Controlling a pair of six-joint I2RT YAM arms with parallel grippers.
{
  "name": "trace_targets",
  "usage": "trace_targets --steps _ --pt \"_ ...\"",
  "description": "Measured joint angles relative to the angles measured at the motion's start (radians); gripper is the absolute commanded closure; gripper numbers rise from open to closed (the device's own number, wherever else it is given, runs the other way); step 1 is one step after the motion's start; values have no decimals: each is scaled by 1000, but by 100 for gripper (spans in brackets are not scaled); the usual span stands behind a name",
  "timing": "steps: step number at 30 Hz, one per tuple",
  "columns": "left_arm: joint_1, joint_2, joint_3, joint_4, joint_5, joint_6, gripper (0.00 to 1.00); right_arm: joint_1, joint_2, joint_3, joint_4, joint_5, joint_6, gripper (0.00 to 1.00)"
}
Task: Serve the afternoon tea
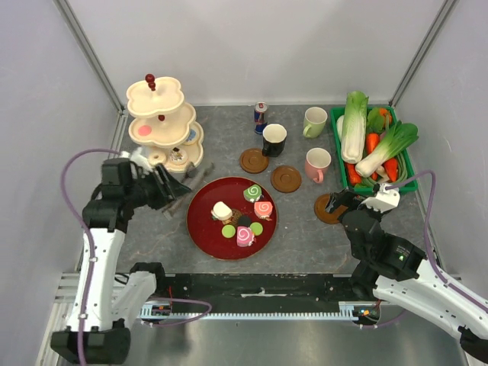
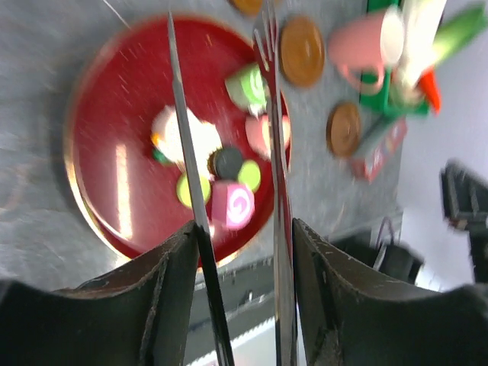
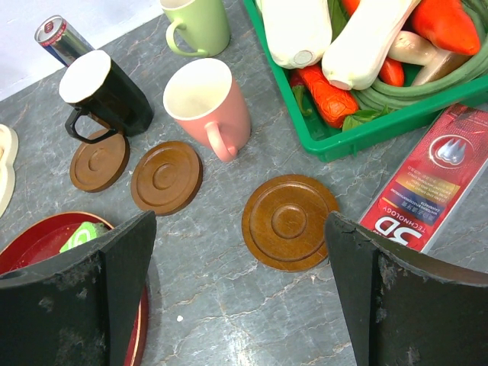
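Small toy pastries lie on the red plate [image 1: 202,221]: a pink swirl roll [image 1: 263,208], a green swirl roll [image 1: 252,192], a white cake [image 1: 222,210], green macarons [image 1: 229,230]. The left gripper [image 1: 164,187] holds metal tongs [image 1: 188,185] left of the plate. In the left wrist view the two tong blades [image 2: 187,152] run between my fingers [image 2: 171,282] over the plate [image 2: 107,152]. Black mug [image 1: 274,139], pale green mug [image 1: 314,122] and pink mug [image 1: 317,165] stand at the back. The right gripper [image 3: 240,221] hangs open over a wooden coaster [image 3: 290,221].
A cream tiered stand [image 1: 160,122] at the back left carries donuts [image 1: 156,157]. Two more coasters [image 1: 254,160] [image 1: 286,178] lie near the mugs. A drink can [image 1: 261,117] stands behind the black mug. A green crate [image 1: 402,168] of toy vegetables and a red box [image 3: 431,179] sit right.
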Motion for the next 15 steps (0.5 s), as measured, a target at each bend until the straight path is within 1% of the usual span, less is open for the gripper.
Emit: trace_targets --steps 1,5,7,9,15 --pt "-67 4 -24 10 -8 -10 45 0 0 0 0 0 1 2" --pt "-427 58 -57 24 -103 -64 46 0 0 0 -1 -2 5 2" --pt "-523 81 -51 19 -148 -84 46 0 0 0 -1 -3 6 2" --pt "-576 88 -39 10 -200 -102 46 0 0 0 -2 -3 8 2" --pt "-641 87 8 -61 -288 -117 46 0 0 0 -2 -3 8 2"
